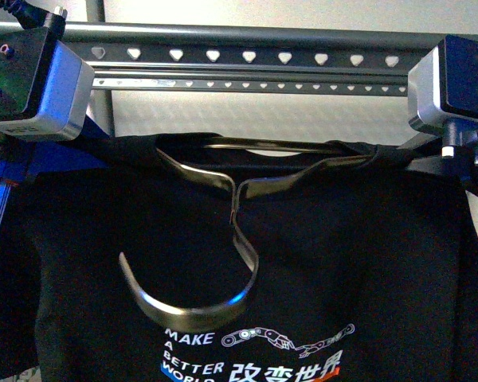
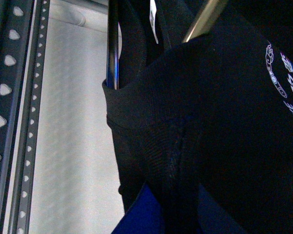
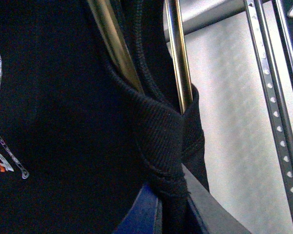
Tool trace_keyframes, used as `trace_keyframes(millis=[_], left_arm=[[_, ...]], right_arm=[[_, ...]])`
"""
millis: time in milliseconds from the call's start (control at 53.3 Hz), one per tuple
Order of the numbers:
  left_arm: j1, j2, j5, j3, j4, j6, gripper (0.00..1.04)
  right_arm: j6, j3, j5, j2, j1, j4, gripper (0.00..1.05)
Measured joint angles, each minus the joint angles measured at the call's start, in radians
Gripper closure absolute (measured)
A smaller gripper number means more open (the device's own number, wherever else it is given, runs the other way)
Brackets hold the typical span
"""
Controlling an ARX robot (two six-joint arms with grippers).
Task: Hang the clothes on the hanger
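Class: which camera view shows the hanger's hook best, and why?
Front view: the hanger's whole curved hook shows in front of the T-shirt. Both wrist views show only slim brass arms, no hook.

Grey heart-holed rail (image 1: 247,57) before pale wall (image 1: 263,119)

above: rail (image 1: 247,57) spans just over T-shirt (image 1: 366,255) | centre: hanger (image 1: 191,309) hook hangs before T-shirt | free: gap under rail

Glossy metal hanger (image 1: 193,307), matt knit T-shirt (image 1: 366,239)
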Motion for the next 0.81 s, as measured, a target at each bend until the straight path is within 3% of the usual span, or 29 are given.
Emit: trace_keyframes(millis=[188,469,525,562,581,600,619,638,694,731,806], left_arm=[[0.000,0.000,0.002,0.000,0.000,0.001,0.97],[0.000,-0.001,0.011,0.000,0.006,-0.005,0.43],[-0.002,0.000,-0.137,-0.082,0.270,-0.232,0.32],[0.001,0.007,-0.262,-0.133,0.475,-0.459,0.25],[0.007,0.018,-0.338,-0.149,0.596,-0.673,0.20],[0.010,0.021,-0.365,-0.151,0.635,-0.705,0.18],[0.018,0.027,-0.416,-0.151,0.698,-0.863,0.14],[0.022,0.030,-0.428,-0.151,0.725,-0.892,0.12],[0.042,0.030,-0.558,-0.139,0.801,-1.216,0.05],[0.054,0.021,-0.623,-0.125,0.808,-1.347,0.05],[0.085,-0.009,-0.657,-0.110,0.807,-1.619,0.07]], right_arm=[[0.007,0.000,0.000,-0.016,-0.003,-0.078,1.01],[0.072,-0.013,0.029,-0.013,0.002,-0.205,1.01],[0.103,-0.013,0.032,-0.005,0.003,-0.228,1.01],[0.128,-0.011,0.039,0.001,0.003,-0.248,1.01],[0.135,-0.010,0.039,0.002,0.003,-0.253,1.01],[0.143,-0.010,0.039,0.002,0.003,-0.255,1.01],[0.153,-0.006,0.038,0.004,0.003,-0.258,1.01],[0.159,-0.005,0.038,0.005,0.003,-0.260,1.01],[0.186,0.011,0.038,0.011,0.007,-0.271,1.01],[0.201,0.020,0.039,0.015,0.010,-0.272,1.01],[0.222,0.027,0.050,0.018,0.014,-0.272,1.01]])
